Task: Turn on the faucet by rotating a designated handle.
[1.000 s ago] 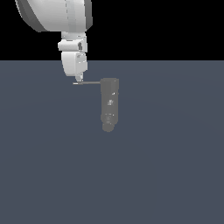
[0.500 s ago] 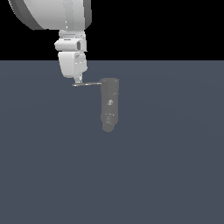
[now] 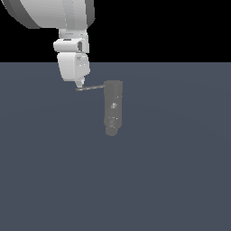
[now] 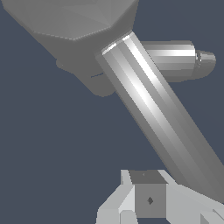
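While a black backdrop fills the upper band of the exterior view, the flat slate-blue floor covers everything below the horizon. The white Panda arm descends from 11 o'clock. The dull grey stubby cylindrical faucet stands near centre, rounded end toward 6 o'clock. Its thin dark-grey rod handle projects toward 9 o'clock. The white gripper meets the rod's free tip; whether the jaws are parted or clenched cannot be told.

The faucet lies on the slate-blue floor.
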`<state>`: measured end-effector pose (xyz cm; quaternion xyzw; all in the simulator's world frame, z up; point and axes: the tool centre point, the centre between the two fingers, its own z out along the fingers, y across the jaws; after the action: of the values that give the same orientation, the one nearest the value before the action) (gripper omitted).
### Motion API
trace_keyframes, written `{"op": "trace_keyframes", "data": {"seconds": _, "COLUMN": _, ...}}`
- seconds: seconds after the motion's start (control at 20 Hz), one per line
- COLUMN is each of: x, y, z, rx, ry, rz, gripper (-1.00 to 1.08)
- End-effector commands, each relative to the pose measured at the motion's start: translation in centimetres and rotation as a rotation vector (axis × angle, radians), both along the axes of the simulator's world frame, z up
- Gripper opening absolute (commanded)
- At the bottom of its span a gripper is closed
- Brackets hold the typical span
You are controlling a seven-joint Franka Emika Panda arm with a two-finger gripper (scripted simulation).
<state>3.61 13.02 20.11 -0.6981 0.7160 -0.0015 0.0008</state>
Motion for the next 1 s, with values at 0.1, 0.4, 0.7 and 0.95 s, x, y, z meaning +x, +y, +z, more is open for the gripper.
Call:
{"op": "trace_keyframes", "data": {"seconds": 0.1, "x": -1.3, "y": 0.5, "z": 0.0, "rx": 0.001, "ry": 0.003, "rz": 0.008, "gripper": -1.0}}
{"op": "trace_keyframes", "data": {"seconds": 0.4, "x": -2.0, "y": -0.9, "z": 0.0, "rx": 0.001, "ry": 0.001, "rz": 0.003, "gripper": -1.0}}
{"op": "trace_keyframes", "data": {"seconds": 0.7, "x": -3.4, "y": -2.2, "z": 0.0, "rx": 0.001, "ry": 0.001, "rz": 0.004, "gripper": -1.0}}
{"op": "trace_keyframes", "data": {"seconds": 0.95, "x": -4.6, "y": -3.3, "z": 0.0, "rx": 0.001, "ry": 0.002, "rz": 0.005, "gripper": -1.0}}
